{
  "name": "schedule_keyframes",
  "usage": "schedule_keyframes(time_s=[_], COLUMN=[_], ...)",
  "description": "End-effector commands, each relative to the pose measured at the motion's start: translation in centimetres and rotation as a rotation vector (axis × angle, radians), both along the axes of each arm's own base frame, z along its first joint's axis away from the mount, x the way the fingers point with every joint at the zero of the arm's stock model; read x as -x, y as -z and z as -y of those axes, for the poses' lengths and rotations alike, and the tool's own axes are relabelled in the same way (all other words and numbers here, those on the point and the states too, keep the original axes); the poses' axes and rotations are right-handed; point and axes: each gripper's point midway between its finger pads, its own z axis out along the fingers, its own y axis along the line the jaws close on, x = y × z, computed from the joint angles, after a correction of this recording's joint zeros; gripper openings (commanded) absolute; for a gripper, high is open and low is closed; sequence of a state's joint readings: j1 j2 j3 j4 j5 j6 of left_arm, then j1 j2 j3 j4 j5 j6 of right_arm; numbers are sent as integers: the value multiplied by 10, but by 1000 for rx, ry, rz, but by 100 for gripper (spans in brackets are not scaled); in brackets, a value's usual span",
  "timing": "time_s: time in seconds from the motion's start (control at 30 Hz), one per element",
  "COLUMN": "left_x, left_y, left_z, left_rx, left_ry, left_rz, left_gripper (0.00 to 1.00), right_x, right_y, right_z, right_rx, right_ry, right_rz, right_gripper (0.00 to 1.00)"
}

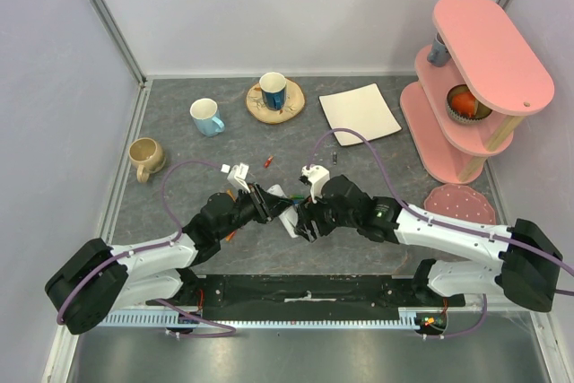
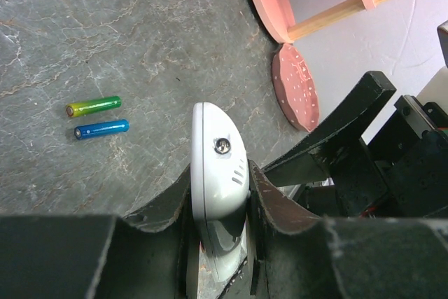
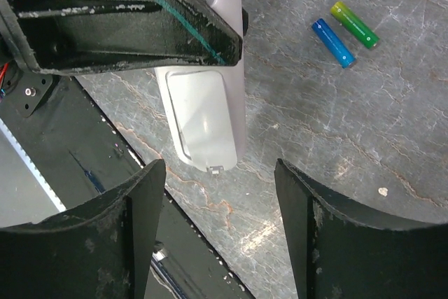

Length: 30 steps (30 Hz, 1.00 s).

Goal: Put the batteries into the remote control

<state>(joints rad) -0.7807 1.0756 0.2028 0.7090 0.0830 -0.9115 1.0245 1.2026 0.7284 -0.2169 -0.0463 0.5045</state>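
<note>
The top camera looks down over the table (image 1: 179,96); both close wrist cameras share the remote control (image 2: 217,173).

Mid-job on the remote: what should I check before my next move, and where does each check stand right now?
1. Left hand grips remote: ok, shut on it, held on edge.
2. Right hand free: ok, jaws apart, holding nothing.
3. Battery cover off: not ok, it sits closed on the remote's back.
4. Batteries available: ok, green battery and blue battery lie side by side on the table.
5. Polarity marks: cannot tell, the bay is hidden under the cover.
</note>
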Motion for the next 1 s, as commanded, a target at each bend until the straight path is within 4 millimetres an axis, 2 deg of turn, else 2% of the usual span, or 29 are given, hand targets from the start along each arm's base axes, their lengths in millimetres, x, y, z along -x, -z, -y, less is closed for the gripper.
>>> schedule_keyframes(time_s=[0.0, 0.3, 0.63, 0.83, 0.97], left_x=[-2, 0, 1, 1, 2], left_y=[-28, -29, -30, -29, -28], left_z=[8, 9, 8, 7, 5], left_rx=[86, 91, 97, 97, 97], left_ry=[20, 29, 32, 29, 24], left_rz=[35, 32, 31, 32, 33], left_gripper=[2, 2, 2, 2, 2], right_x=[-11, -13, -12, -12, -11], right_y=[-23, -19, -10, -9, -10], right_z=[-18, -21, -21, -21, -21], right_rx=[-60, -46, -33, -34, -38], right_ry=[-4, -16, -17, -19, -16], right_rz=[63, 79, 66, 64, 62], right_gripper=[70, 58, 54, 46, 38])
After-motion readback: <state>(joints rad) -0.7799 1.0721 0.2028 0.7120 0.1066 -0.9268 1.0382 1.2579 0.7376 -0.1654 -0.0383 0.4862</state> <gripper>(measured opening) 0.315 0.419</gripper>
